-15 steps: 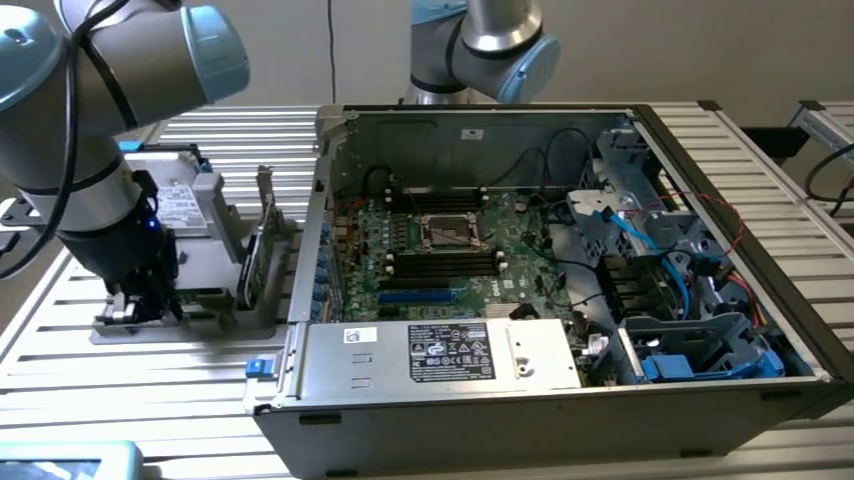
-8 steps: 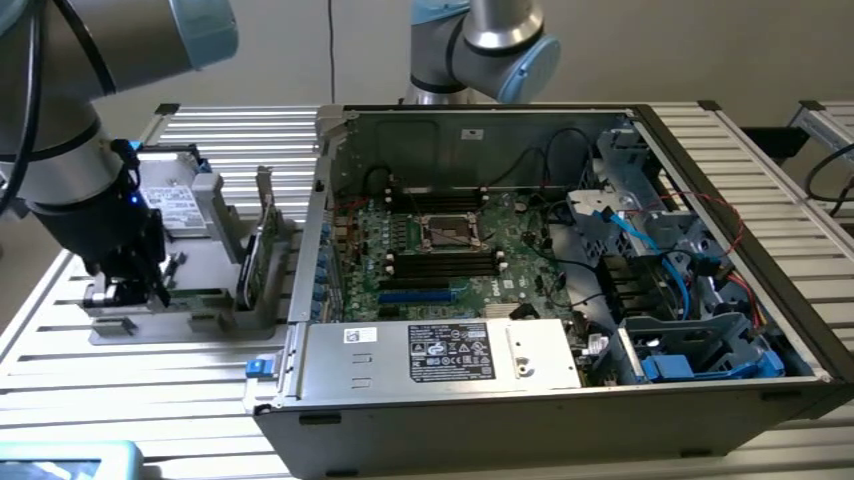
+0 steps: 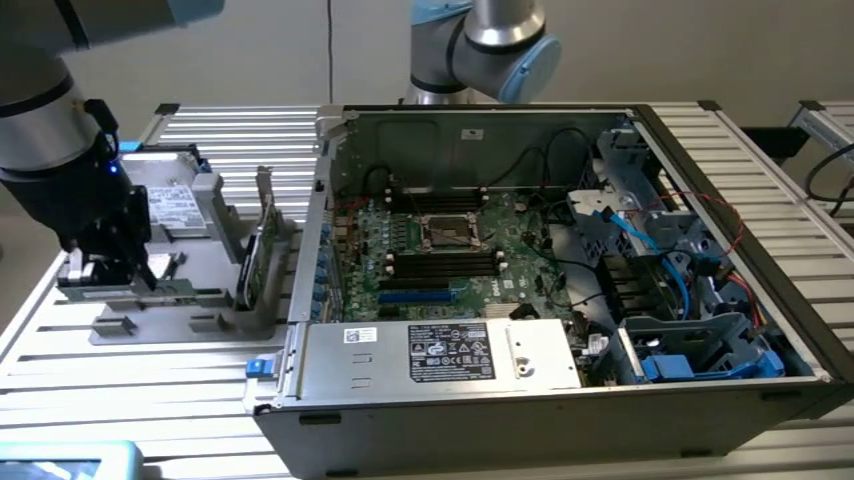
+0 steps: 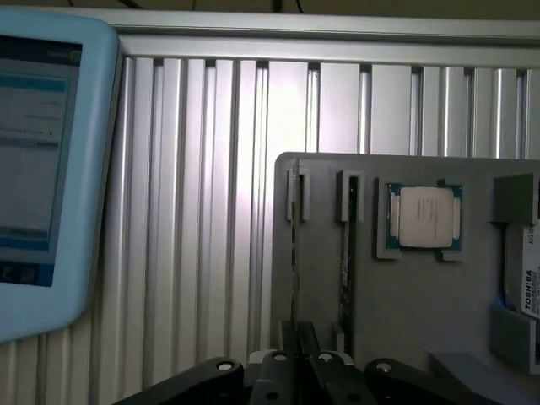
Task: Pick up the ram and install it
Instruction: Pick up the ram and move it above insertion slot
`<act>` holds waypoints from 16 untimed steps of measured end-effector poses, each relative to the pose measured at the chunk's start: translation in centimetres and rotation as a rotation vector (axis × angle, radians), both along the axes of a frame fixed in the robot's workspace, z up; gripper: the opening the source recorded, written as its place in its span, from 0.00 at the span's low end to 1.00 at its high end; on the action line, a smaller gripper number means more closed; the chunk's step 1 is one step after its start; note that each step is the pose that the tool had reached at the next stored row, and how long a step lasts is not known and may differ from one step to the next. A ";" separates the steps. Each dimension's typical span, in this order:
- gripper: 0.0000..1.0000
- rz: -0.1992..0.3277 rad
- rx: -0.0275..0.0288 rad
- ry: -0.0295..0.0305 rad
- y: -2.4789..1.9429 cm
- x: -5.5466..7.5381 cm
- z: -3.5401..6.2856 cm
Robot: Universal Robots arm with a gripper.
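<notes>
At the exterior view's left, hand (image 3: 118,275) sits low over the grey parts tray (image 3: 194,268) on the slatted surface (image 3: 120,375), beside the open computer case (image 3: 534,430). Wrist view: ram (image 4: 293,253) is held on edge in the fingers, lifted above its tray slot; second stick (image 4: 346,253) in the next slot, processor (image 4: 422,218) just beyond. Hand open or gripping: gripping

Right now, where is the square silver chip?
In the wrist view, the processor lies flat in the grey holder tray, between a thin upright board and the Toshiba hard drive.
</notes>
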State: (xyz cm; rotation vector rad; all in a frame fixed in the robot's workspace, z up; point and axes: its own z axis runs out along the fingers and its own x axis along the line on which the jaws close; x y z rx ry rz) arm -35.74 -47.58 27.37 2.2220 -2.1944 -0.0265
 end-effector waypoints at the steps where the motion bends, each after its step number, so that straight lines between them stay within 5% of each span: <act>1: 0.12 0.000 0.0000 0.0003 -0.08 0.1 0.45; 16: 0.12 0.000 0.0001 0.0004 -1.27 3.8 6.93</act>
